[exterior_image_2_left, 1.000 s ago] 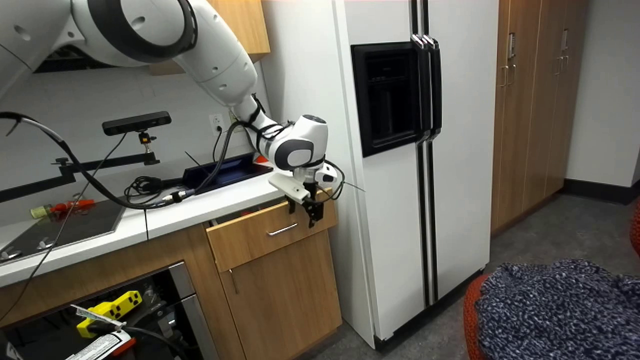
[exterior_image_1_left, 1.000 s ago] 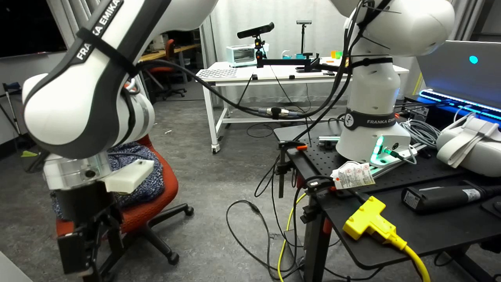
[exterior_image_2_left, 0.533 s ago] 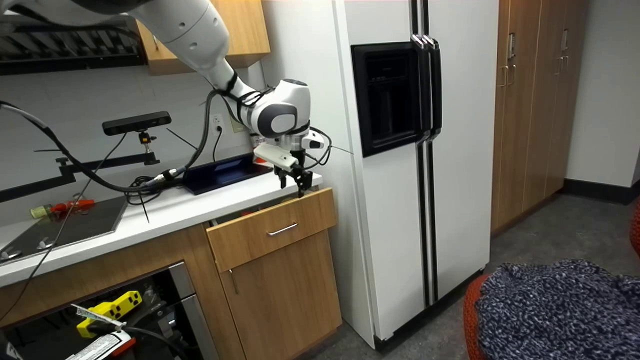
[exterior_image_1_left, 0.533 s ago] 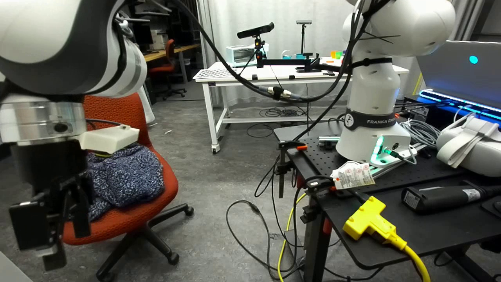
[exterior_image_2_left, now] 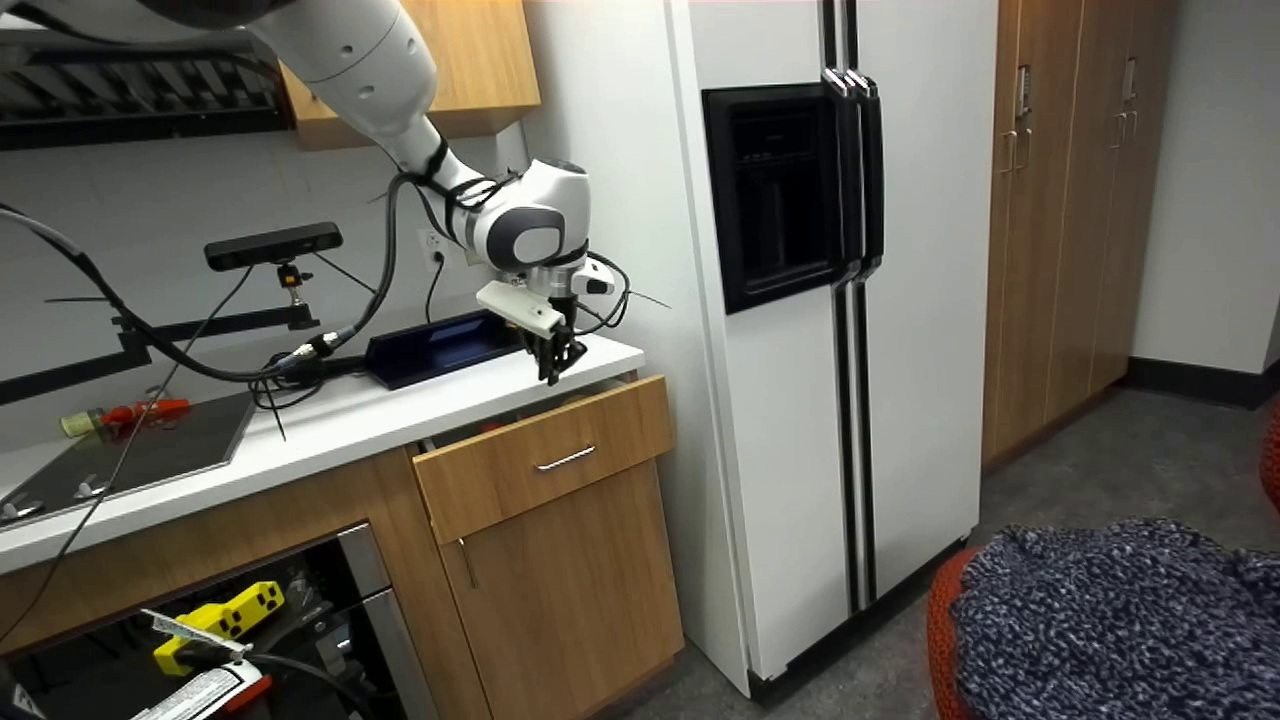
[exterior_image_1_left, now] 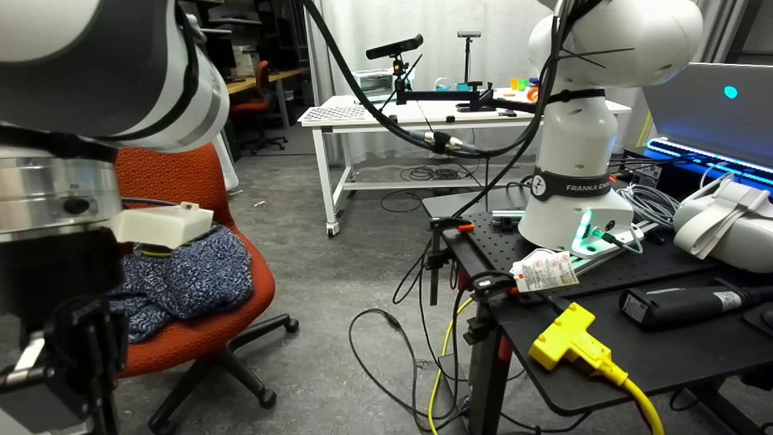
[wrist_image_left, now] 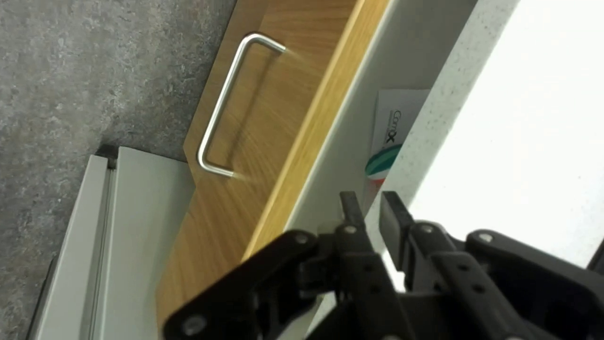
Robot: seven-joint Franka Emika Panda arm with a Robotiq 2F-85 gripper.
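Smooth wood-grain drawer front (wrist_image_left: 278, 118), shiny metal handle (wrist_image_left: 223, 97)

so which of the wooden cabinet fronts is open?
The drawer under the white countertop, next to the fridge. It alone is pulled out, its inside showing in the wrist view; the door below it and the tall cabinets look shut.

There's a narrow way down near the gripper (wrist_image_left: 369, 194), between the drawer front (wrist_image_left: 317, 123) and the countertop (wrist_image_left: 528, 141), which overhangs the rest; the fridge (exterior_image_2_left: 790, 450) blocks one end, and the handle (wrist_image_left: 220, 106) juts out in front
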